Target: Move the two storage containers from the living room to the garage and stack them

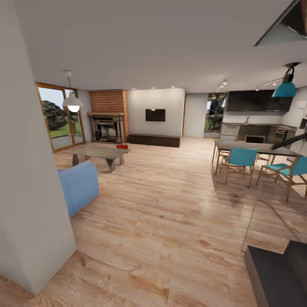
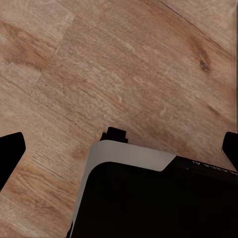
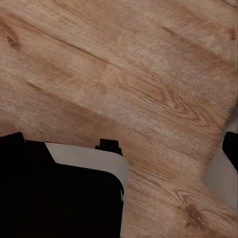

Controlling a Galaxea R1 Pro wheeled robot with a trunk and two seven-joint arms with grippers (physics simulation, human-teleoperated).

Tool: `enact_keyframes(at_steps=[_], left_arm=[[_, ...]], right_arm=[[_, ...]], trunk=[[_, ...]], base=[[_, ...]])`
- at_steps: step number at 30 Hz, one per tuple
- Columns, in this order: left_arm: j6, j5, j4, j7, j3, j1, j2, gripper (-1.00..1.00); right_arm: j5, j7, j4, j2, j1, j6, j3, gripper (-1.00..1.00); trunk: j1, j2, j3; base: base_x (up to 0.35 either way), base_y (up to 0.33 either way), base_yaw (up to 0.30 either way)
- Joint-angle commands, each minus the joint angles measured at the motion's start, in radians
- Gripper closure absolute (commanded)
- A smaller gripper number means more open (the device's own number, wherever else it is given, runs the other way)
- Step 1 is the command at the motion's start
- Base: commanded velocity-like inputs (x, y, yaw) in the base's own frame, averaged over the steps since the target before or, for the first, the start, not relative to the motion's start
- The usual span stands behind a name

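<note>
A pale wall corner (image 1: 30,204) stands at the near left of the head view, and the living room opens beyond it over a light wood-plank floor (image 1: 170,221). Taking the red-brick fireplace (image 1: 108,115) at the far wall as the landmark: a glass patio door (image 1: 57,117) is seen to its left, a hanging white lamp (image 1: 73,102) in front of that, and a blue sofa arm (image 1: 79,185) well nearer the camera. A low grey coffee table (image 1: 99,152) stands in front of the fireplace. At the table's far right edge, just below and right of the fireplace, a small orange-red patch (image 1: 122,146) is seen; it is judged to be one of the storage containers, though it is too small to confirm, and a second cannot be made out. Right of the fireplace lie the dark bench (image 1: 154,140) and the black TV (image 1: 155,114), and far to the right a dining table (image 1: 256,148) with teal chairs (image 1: 241,158).

The wrist views look down on plank floor and the dark robot base (image 2: 148,198). Only dark finger edges are shown at the borders, so whether either gripper is spread or closed cannot be told.

Such thin-walled plastic tubs would be expected to be light, slightly flexible and smooth; a hold on opposite rim walls, one arm each side, is judged best.
</note>
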Motion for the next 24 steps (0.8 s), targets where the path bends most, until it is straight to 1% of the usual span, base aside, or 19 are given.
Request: enact_keyframes(at_steps=[1,24], left_arm=[[-0.003,0.006,0.001,0.002,-0.004,-0.001,0.0,-1.0],[0.005,0.006,0.001,0.002,-0.004,-0.001,0.002,-1.0]], right_arm=[[-0.009,-0.001,0.003,0.0,-0.001,-0.006,0.009,-1.0],[-0.01,-0.001,0.003,0.0,-0.001,-0.006,0.009,-1.0]], trunk=[[0.001,-0.001,-0.001],[0.001,-0.001,-0.001]], base=[[0.325,0.0,0.0],[0.325,0.0,0.0]])
